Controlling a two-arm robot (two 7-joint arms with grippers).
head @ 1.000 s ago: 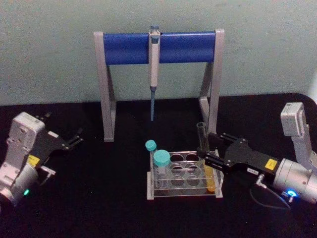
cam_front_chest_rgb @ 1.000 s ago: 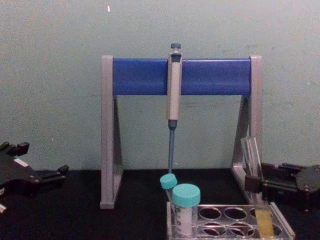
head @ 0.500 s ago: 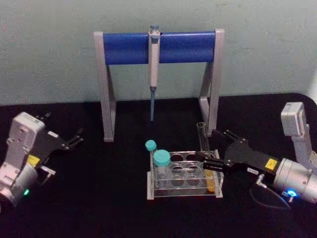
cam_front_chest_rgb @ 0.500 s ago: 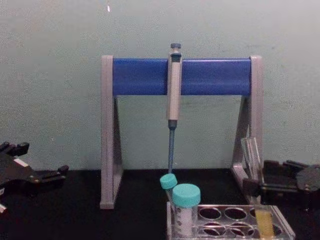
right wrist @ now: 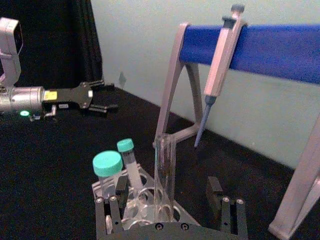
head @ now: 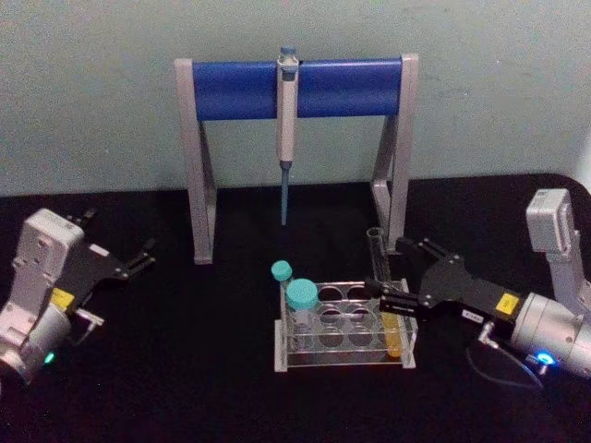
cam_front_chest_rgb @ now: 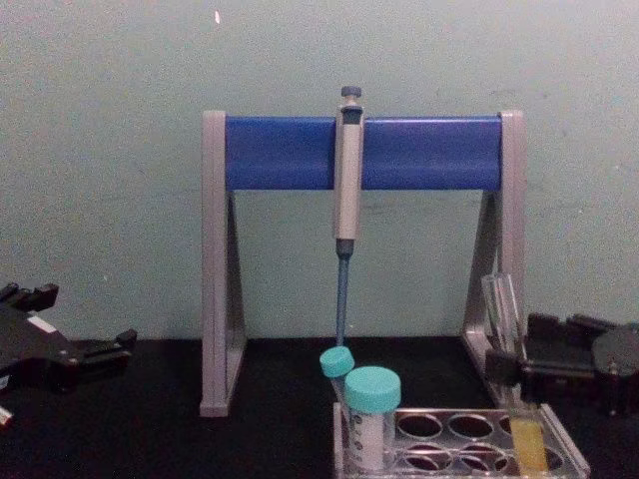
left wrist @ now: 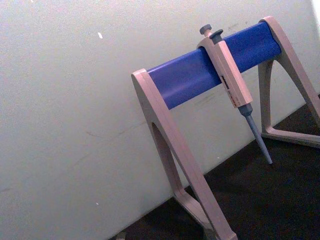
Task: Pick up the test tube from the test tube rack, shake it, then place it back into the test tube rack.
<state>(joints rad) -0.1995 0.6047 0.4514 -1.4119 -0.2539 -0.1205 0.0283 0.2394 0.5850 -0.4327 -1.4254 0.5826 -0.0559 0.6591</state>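
We see the right gripper (head: 386, 287) reaching in from four o'clock, its fingers (right wrist: 215, 192) spread wide. The left gripper (head: 146, 257) sits parked at nine o'clock, fingers parted.

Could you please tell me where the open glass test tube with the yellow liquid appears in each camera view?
Head view: test tube in the rack's right end.
Chest view: test tube, lower right.
Right wrist view: test tube, centre, between open right gripper fingers.
Left wrist view: absent.
Shared landmark: pipette on the blue stand.

Dim, even indoor lighting with soft overall blur; faint shadows on the pale wall (head: 92, 92); black tabletop (head: 203, 369) swallowing detail.
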